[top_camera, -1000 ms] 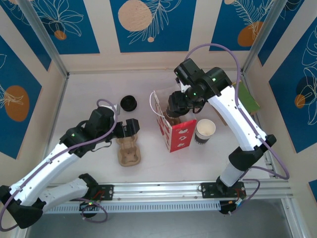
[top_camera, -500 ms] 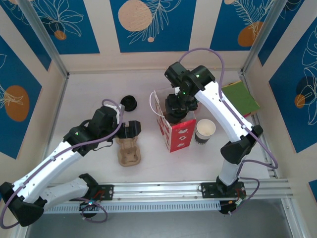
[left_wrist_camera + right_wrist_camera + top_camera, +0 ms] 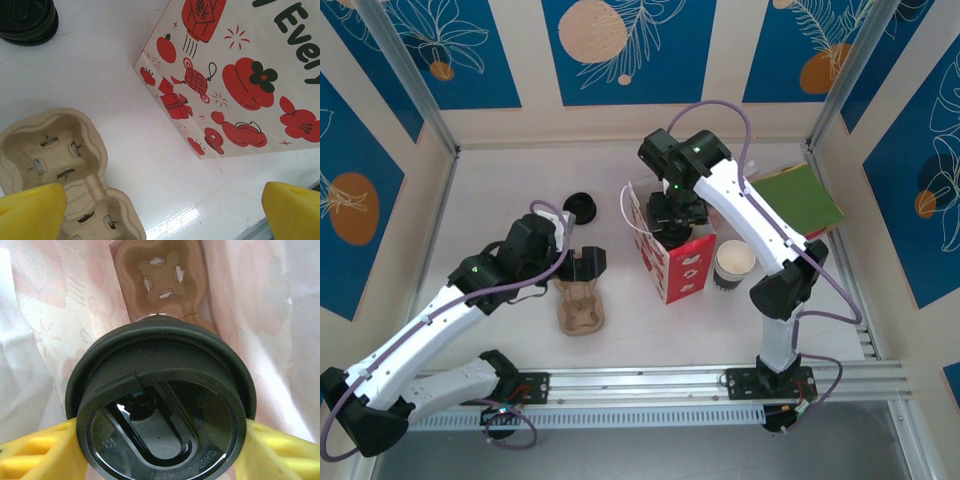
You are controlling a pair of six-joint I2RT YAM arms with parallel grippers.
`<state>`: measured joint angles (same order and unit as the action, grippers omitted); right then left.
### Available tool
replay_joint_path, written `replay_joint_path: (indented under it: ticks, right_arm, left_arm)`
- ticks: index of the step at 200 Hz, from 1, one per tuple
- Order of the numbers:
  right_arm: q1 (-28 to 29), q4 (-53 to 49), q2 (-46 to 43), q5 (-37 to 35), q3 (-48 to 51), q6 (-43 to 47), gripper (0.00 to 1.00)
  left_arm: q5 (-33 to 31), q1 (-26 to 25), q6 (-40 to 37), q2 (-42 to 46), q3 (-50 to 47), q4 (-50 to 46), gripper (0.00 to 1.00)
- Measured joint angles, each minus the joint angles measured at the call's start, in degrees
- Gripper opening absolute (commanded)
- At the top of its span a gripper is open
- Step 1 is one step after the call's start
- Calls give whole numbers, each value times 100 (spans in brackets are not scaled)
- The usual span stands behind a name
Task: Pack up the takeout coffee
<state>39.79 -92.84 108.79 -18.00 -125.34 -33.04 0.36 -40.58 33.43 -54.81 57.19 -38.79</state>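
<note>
two yellow fingers of the right gripper (image 3: pixel 160 452) clamped the takeout coffee (image 3: pixel 160 405) inside the bag (image 3: pixel 55 315), above a carrier (image 3: pixel 160 270) seen from the wrist; left gripper (image 3: pixel 160 210) gaped wide, empty, over the table (image 3: pixel 100 65).

Paper bag (image 3: pixel 675 262) mouth blocked by right gripper (image 3: pixel 159 449) clasping takeout coffee (image 3: pixel 161 405), bag walls tight on either side, cardboard tray (image 3: pixel 161 277) beneath, lidless cup (image 3: pixel 734 262) just right of bag, cup carrier (image 3: pixel 579 305) and left gripper (image 3: pixel 588 263) left, bare table (image 3: pixel 660 335) near.

Cup tray (image 3: pixel 580 306), lidless cup (image 3: pixel 734 264), loose lid (image 3: pixel 581 208)
</note>
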Motion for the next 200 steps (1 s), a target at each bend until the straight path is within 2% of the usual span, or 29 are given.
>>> replay_joint_path:
  ticks: [35, 117, 200]
  right_arm:
    - [0, 0, 278, 0, -284, 20, 67]
    - [-7, 0, 308, -2, -289, 20, 67]
    - [-52, 0, 308, -114, 151, 199, 68]
  left_arm:
    - [-87, 0, -83, 39, 22, 0, 100]
    - [-149, 0, -105, 105, 24, 13, 100]
    - [-149, 7, -212, 20, 24, 33, 100]
